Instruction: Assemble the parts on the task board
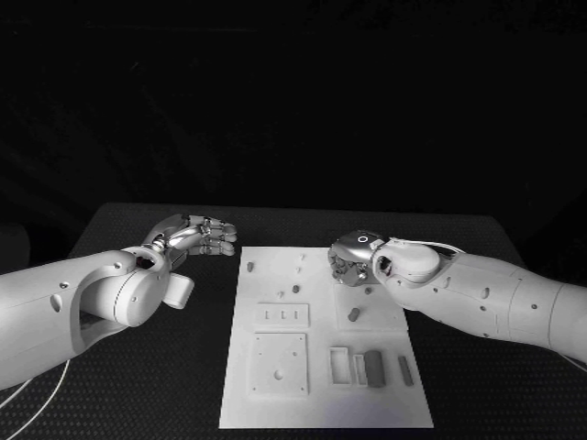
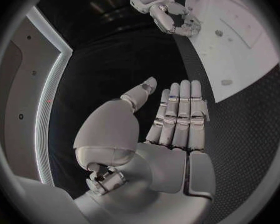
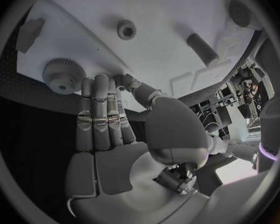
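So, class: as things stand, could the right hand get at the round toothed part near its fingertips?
Probably yes, though the right hand seems to hold something: its fingers point at the toothed part with nothing between them.

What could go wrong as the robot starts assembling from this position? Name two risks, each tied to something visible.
The right hand hovers low over the task board, fingers beside a gear-like part; it might knock it away. The left hand, open off the board's edge, could bump the board when it moves in.

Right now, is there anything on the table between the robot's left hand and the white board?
No. In the head view, only bare black table separates the left hand from the task board.
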